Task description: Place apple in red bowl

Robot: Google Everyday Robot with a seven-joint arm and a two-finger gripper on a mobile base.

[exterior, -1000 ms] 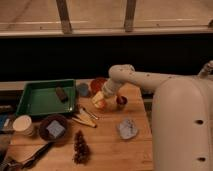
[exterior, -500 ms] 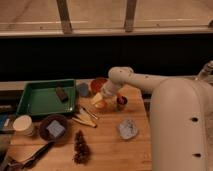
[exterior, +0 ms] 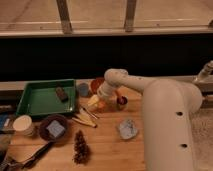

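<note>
The apple [exterior: 94, 103] is a small red-orange fruit on the wooden table, just in front of the red bowl [exterior: 96, 84]. The red bowl stands behind it at the table's back edge, partly hidden by my white arm. My gripper [exterior: 99, 100] reaches down from the right and sits right at the apple, covering its right side. An orange patch [exterior: 103, 106] shows under the gripper; it is part of the apple.
A green tray [exterior: 35, 102] holding a dark block is at the left, with a small blue-grey cup [exterior: 83, 89] beside it. In front are a dark brown bowl [exterior: 54, 127], a white cup [exterior: 22, 123], a pine cone [exterior: 80, 146], sticks [exterior: 82, 119] and a crumpled blue-grey item [exterior: 127, 128].
The gripper has sunk slightly toward the apple. Nothing else has moved.
</note>
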